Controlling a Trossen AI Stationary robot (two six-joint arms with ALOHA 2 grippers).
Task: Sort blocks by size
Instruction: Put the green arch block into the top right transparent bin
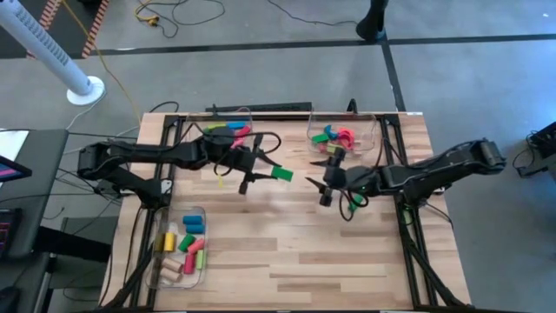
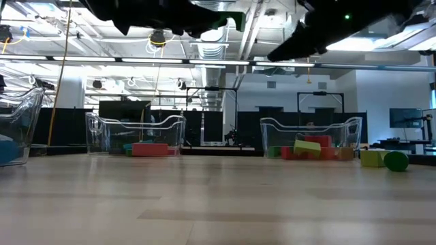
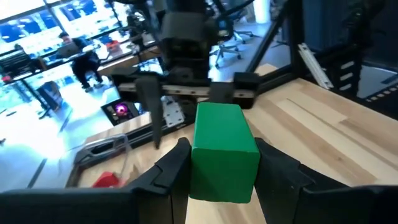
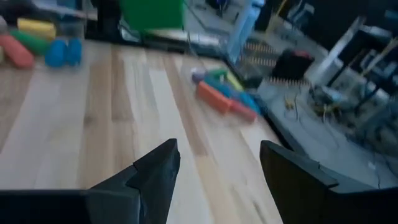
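A green block (image 3: 221,149) hangs above the middle of the table, and my left gripper (image 1: 261,171) is shut on it; the high view shows the green block (image 1: 281,174) jutting toward the table's right. My right gripper (image 1: 321,183) stands open a short way to its right, facing it, with nothing between its fingers (image 4: 155,171). The right wrist view has the green block (image 4: 152,14) ahead of that gripper. Other blocks lie in three clear bins, and two green ones (image 2: 385,159) rest on the table under my right arm. My left gripper pinches the green block by two opposite side faces (image 3: 198,163) between its two fingers. The fingers (image 3: 168,171) run about level, coming from the table's left. The block sticks out forward past the fingertips and is lifted clear of the table.
A clear bin (image 1: 182,248) with several coloured blocks sits near the left front. Two more bins stand along the far edge: one on the left (image 1: 228,130), one on the right (image 1: 343,137). Bare wood lies across the middle and right front (image 1: 330,261).
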